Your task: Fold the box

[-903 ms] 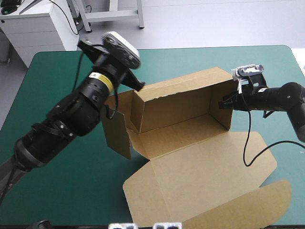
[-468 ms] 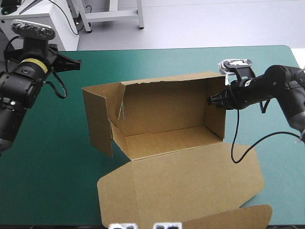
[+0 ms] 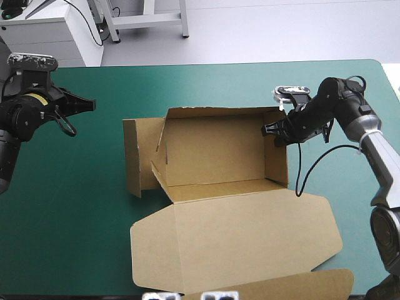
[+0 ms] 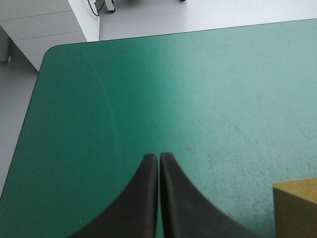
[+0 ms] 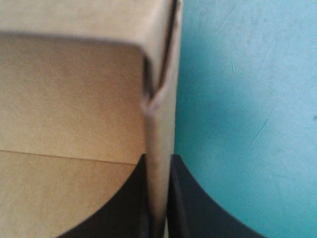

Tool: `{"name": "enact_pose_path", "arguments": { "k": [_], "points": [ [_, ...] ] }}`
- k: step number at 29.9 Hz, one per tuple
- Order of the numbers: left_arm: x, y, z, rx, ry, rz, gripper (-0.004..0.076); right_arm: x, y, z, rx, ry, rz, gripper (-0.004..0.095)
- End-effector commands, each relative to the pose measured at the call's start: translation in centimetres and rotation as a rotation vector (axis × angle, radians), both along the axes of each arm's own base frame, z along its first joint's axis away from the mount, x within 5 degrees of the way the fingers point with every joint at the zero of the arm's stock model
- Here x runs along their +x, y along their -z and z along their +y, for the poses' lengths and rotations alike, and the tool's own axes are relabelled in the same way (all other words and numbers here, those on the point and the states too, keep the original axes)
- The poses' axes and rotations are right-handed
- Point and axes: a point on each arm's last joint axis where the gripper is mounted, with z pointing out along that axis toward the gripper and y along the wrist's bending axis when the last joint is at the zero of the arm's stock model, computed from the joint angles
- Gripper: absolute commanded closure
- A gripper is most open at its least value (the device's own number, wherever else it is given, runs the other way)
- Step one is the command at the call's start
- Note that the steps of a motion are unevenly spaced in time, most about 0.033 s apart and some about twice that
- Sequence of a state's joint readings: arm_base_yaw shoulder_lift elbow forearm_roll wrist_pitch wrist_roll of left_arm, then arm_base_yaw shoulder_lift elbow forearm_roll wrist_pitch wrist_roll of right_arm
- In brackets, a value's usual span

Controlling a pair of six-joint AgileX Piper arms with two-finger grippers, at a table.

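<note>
1. The box (image 3: pixel 212 150) is made of brown board, which is seen as matt and faintly fibrous, with a slightly ragged upper edge on its far wall.
2. The teal-green cover (image 4: pixel 198 99) is seen as smooth, with a soft sheen and fine pale scuffs.
3. The black fingers (image 4: pixel 143 198) of the left gripper (image 4: pixel 159 157) are seen as smooth, matt and plastic-like.

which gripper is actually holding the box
The right gripper: it pinches the right end wall of the box. The left gripper is shut on nothing, over the bare teal-green cover, apart from the box.
</note>
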State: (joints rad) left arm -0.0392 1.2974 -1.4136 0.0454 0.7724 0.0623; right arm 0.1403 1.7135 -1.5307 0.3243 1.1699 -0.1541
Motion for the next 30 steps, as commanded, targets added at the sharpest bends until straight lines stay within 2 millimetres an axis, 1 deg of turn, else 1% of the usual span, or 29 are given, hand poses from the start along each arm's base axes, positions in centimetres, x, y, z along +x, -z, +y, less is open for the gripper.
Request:
{"name": "enact_pose_path", "arguments": {
  "k": [1, 3, 7, 9, 11, 15, 20, 22, 25, 27, 30],
  "points": [
    [-0.8, -2.3, -0.1, -0.012, 0.013, -0.126, 0.0726, 0.6, -1.0, 0.9, 0.03, -0.029, -0.117, 0.0878],
    [-0.8, -2.2, -0.1, -0.011, 0.018, -0.119, 0.0726, 1.2, -0.8, 1.1, 0.041, 0.001, -0.145, 0.0805],
    [-0.8, -2.2, -0.1, -0.011, 0.018, -0.117, 0.0726, 1.8, -0.6, 1.1, 0.048, 0.028, -0.165, 0.0607],
    [-0.8, -2.2, -0.2, -0.015, 0.029, -0.117, 0.0726, 2.0, -0.8, 1.1, 0.053, 0.04, -0.197, 0.0503],
    [-0.8, -2.2, -0.3, -0.021, 0.036, -0.117, 0.0726, 2.1, -1.4, 1.2, 0.057, 0.04, -0.217, 0.0449],
    [-0.7, -2.0, -0.3, -0.021, 0.036, -0.106, 0.0726, 2.1, -4.0, 1.2, 0.059, 0.012, -0.248, 0.0439],
    [-0.6, -1.7, -0.3, -0.019, 0.038, -0.082, 0.0726, 1.4, -8.9, 1.2, 0.07, -0.032, -0.31, 0.0439],
    [-0.6, -1.7, -0.3, -0.021, 0.038, -0.078, 0.0726, 0.7, -10.9, 1.2, 0.078, -0.03, -0.316, 0.044],
    [-0.6, -1.6, -0.3, -0.021, 0.038, -0.076, 0.0726, 0.1, -13.3, 0.8, 0.072, -0.008, -0.381, 0.044],
    [-0.6, -1.6, -0.3, -0.021, 0.038, -0.069, 0.0726, -0.5, -14.3, 0.7, 0.072, -0.008, -0.414, 0.0441],
    [-0.6, -1.6, -0.3, -0.018, 0.039, -0.065, 0.0726, -1.0, -14.3, 0.3, 0.047, 0.03, -0.405, 0.044]
  ]
}}
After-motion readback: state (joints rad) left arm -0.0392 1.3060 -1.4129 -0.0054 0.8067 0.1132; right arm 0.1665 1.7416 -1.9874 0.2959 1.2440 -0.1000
